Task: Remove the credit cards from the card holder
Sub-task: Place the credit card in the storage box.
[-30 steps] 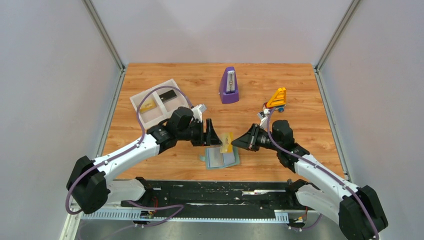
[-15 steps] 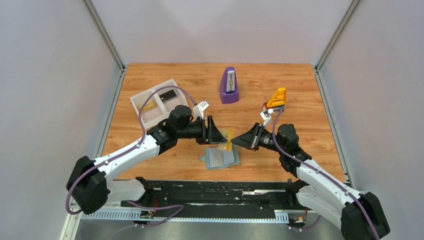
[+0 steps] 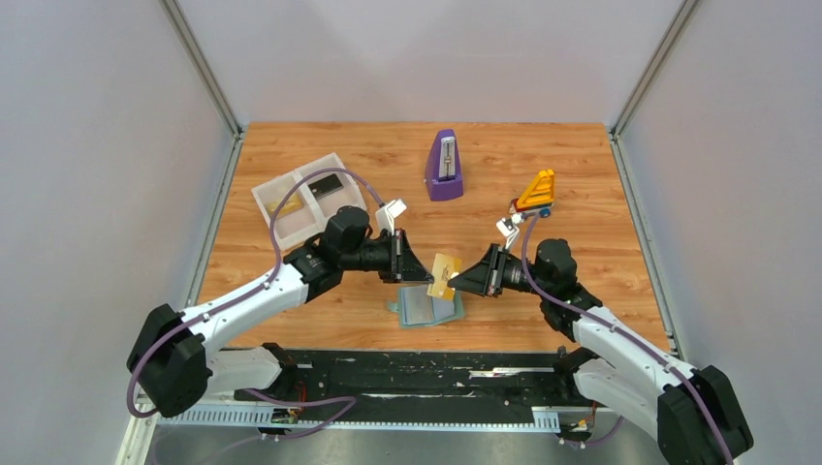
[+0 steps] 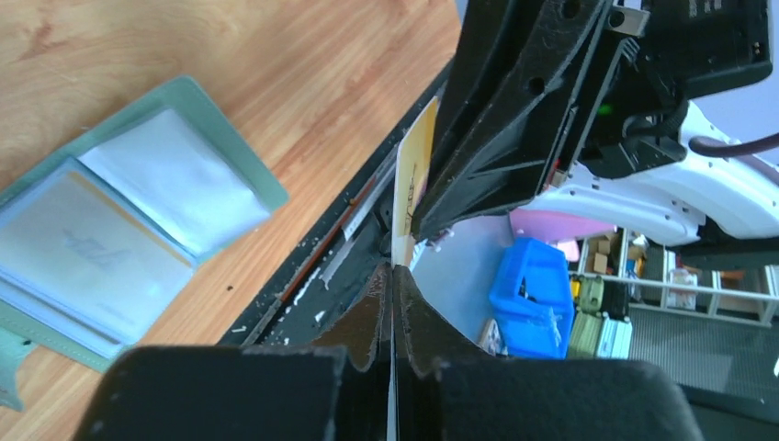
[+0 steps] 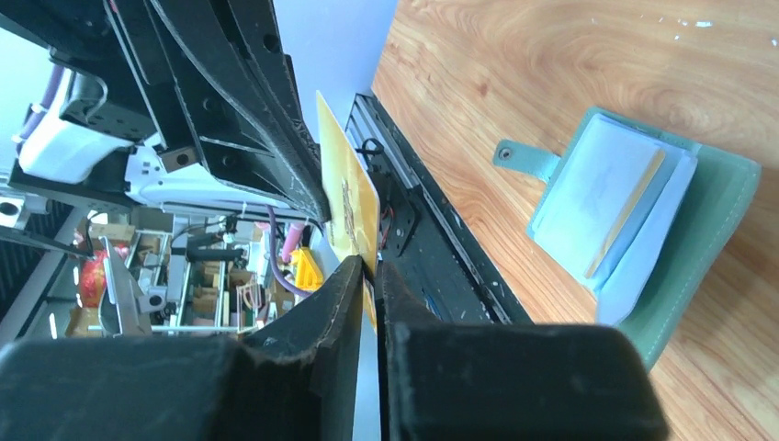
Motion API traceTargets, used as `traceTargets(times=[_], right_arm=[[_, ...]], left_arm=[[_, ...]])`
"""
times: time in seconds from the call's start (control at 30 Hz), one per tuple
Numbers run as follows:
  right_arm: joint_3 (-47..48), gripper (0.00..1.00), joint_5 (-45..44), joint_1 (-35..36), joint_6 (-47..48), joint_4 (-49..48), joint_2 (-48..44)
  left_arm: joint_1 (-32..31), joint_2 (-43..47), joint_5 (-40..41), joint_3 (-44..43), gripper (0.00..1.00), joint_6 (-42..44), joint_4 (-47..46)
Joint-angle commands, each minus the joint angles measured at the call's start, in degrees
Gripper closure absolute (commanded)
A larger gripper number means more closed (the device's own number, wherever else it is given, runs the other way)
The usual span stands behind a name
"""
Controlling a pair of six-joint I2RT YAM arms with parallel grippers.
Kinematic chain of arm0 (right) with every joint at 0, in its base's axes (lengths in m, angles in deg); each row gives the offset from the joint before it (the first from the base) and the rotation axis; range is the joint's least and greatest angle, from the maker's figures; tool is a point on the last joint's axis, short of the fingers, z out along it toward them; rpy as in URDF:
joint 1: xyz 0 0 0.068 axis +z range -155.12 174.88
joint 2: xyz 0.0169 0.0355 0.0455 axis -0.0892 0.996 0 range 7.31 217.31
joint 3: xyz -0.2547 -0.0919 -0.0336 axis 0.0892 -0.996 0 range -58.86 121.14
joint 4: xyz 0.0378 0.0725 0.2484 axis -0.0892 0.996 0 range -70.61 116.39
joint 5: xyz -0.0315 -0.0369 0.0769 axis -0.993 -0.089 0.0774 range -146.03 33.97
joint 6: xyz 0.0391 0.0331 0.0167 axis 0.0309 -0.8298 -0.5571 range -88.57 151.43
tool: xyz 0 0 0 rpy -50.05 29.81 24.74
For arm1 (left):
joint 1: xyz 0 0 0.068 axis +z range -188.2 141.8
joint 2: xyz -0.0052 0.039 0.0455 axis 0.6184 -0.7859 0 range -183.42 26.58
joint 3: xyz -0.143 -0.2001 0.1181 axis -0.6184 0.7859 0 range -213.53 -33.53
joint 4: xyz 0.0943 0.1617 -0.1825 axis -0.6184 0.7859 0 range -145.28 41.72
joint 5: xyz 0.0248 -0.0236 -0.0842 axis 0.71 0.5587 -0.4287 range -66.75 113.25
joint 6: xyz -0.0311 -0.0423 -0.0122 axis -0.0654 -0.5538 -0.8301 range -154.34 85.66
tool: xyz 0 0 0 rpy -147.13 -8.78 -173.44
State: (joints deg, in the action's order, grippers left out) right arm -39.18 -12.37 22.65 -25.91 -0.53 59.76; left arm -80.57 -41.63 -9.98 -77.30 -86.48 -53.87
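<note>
Both arms meet mid-frame, above the card holder (image 3: 427,306).
The left hand (image 3: 425,276) pinches the gold card (image 3: 444,275) shut; the right hand (image 3: 454,283) straddles its other edge, grip unclear.

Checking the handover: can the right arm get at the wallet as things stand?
Probably not yet. The wallet lies open and uncovered close by, but the right tool and the left tool both pinch the yellow card; the right one must let go first.
</note>
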Motion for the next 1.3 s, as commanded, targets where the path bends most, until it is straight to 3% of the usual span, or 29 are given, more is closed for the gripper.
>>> traceTargets(times=[0.0,0.13,0.3,0.4,0.7,0.97,1.03,1.13,1.2,1.27], right_arm=[[2.72,0.89,5.65,0.44,5.83,3.05,0.22],[3.23,0.84,6.65,0.44,7.4,4.51,0.33],[7.63,0.54,8.26,-0.51,14.6,11.78,0.43],[10.67,0.44,13.5,-2.07,18.75,15.23,2.31],[18.16,0.39,18.56,-2.63,27.89,23.72,7.22],[20.2,0.53,24.26,-2.39,29.46,24.56,12.25],[19.84,0.64,24.45,-2.29,29.46,24.49,12.41],[19.25,0.93,23.8,-2.23,28.39,23.73,11.92],[18.64,1.0,23.47,-2.27,26.55,21.85,11.35],[18.67,1.0,22.09,-2.28,24.49,20.5,10.84]], left_arm=[[-0.43,2.02,-4.06,-0.27,1.0,0.35,-7.51],[-0.43,2.68,-4.77,0.39,1.0,0.87,-8.13],[-0.49,3.1,-5.86,-0.44,1.0,5.68,-2.48],[-0.44,3.64,-8.8,-0.36,1.0,8.67,0.34],[-0.42,2.29,-16.66,-3.5,1.0,15.01,8.27],[-0.43,0.69,-17.57,-4.86,1.0,17.04,10.26],[-0.46,0.55,-17.6,-4.88,1.0,17.06,10.09],[-0.43,0.37,-16.89,-5.38,1.0,17.9,11.98],[-0.31,0.46,-15.2,-6.25,0.92,18.44,13.86],[0.26,1.25,-11.72,-7.15,0.61,19.04,16.39]])
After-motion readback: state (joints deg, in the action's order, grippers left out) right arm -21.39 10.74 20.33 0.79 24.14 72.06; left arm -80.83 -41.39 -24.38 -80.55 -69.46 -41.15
